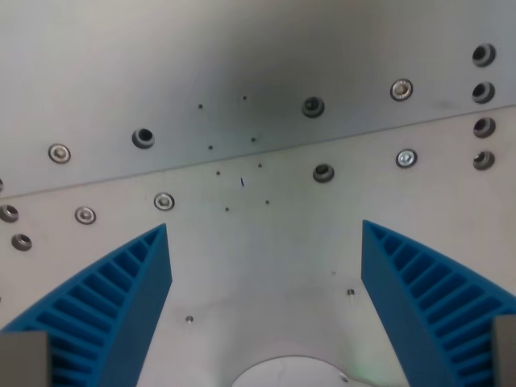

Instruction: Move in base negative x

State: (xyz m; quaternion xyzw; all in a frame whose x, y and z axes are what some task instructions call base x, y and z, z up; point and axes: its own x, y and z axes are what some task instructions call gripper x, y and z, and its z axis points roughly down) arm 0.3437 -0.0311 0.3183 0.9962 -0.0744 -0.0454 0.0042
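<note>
Your gripper (266, 234) hangs over a bare metal surface with its two blue ribbed fingers (121, 314) spread wide apart and nothing between them; one finger rises from the lower corner on the wrist view's left, the other from the lower corner on the wrist view's right, both tapering to narrow tips. You can see the slotted ribs running along each finger's outer face, while the inner faces look smooth and flat. Below them lies a grey metal plate (266, 266), and a seam (258, 151) runs across it on a slant, higher on the wrist view's right, dividing a darker upper panel from a lighter lower one. Bolt heads and empty bolt holes (143, 137) follow that seam on both sides, with a tighter cluster of bolts (484, 93) near the upper edge on the wrist view's right. Small dark pinholes (242, 169) scatter around the middle of the seam. A pale rounded shape (290, 372) shows at the bottom edge between the fingers; you cannot tell what it is. Nothing stands on the plate around the fingertips.
</note>
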